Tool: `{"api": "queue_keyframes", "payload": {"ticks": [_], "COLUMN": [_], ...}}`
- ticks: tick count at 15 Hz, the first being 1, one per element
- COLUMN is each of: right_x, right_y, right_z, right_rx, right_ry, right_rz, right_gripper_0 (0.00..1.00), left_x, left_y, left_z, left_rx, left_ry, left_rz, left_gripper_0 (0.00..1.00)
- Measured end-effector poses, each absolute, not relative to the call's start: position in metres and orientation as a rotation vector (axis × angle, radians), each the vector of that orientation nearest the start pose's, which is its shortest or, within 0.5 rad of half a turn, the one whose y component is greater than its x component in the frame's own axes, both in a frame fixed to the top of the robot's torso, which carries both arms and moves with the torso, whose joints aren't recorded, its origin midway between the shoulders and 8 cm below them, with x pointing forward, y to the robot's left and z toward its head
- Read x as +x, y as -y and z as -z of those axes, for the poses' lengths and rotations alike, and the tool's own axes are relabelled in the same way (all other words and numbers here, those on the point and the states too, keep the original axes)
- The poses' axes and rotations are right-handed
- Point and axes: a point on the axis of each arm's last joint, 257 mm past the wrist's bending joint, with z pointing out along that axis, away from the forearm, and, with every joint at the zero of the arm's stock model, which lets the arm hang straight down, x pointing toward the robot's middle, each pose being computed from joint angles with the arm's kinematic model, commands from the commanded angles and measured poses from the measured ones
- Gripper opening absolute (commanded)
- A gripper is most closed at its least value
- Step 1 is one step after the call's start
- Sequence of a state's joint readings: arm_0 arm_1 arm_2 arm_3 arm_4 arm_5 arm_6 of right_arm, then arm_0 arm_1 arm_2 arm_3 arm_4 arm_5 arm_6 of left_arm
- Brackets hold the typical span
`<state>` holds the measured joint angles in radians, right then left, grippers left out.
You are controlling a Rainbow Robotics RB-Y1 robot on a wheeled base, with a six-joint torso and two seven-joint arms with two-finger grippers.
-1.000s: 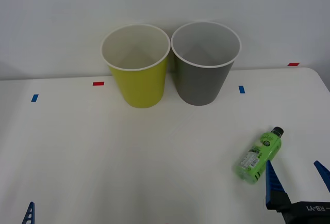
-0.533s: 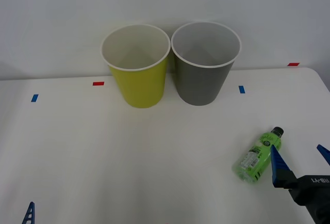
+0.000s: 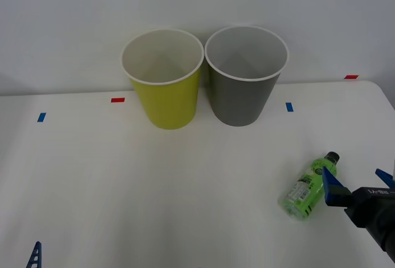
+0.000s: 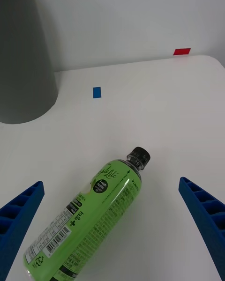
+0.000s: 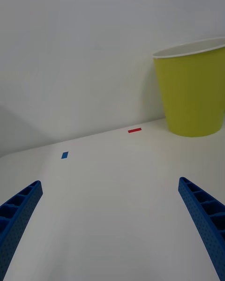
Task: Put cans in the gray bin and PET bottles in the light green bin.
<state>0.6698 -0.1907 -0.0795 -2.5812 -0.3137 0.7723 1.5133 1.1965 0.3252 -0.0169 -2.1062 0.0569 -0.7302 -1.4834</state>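
The PET bottle (image 3: 304,189), clear with a green label and black cap, lies on its side on the white table at the right, cap pointing away from me. My right gripper (image 3: 357,181) is open just right of it. In the right wrist view the bottle (image 4: 89,220) lies ahead between the spread blue fingers (image 4: 18,215) of that gripper (image 4: 110,182). The light green bin (image 3: 163,79) and the gray bin (image 3: 244,76) stand side by side at the back, both empty. My left gripper (image 5: 110,182) is open and raised at the near left, one fingertip (image 3: 35,254) showing. Cans are out of view.
Small blue and red tape marks sit on the table: blue (image 3: 41,117), red (image 3: 117,100), blue (image 3: 289,106), red (image 3: 350,76). A plain wall rises behind the bins. The table's right edge (image 3: 387,101) runs close to the right arm.
My right gripper has moved forward, away from me, along the bottle's right side toward its cap. The bottle, bins and left arm have stayed put.
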Motion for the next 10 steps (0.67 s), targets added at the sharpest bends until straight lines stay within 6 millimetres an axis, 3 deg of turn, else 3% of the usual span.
{"api": "queue_keyframes", "payload": {"ticks": [4,10], "right_x": [0.350,0.351], "right_y": [0.307,0.290], "right_z": [0.187,0.205], "right_rx": [0.323,0.466], "right_ry": [-2.037,-2.185], "right_rz": [-0.024,-0.091], "right_gripper_0": [1.00,1.00], "left_x": [0.194,0.194], "left_y": [-0.326,-0.326], "left_z": [0.194,0.194], "left_rx": [0.122,0.122], "left_ry": [-1.486,-1.486], "left_rz": [-0.179,-0.180], "left_gripper_0": [1.00,1.00]}}
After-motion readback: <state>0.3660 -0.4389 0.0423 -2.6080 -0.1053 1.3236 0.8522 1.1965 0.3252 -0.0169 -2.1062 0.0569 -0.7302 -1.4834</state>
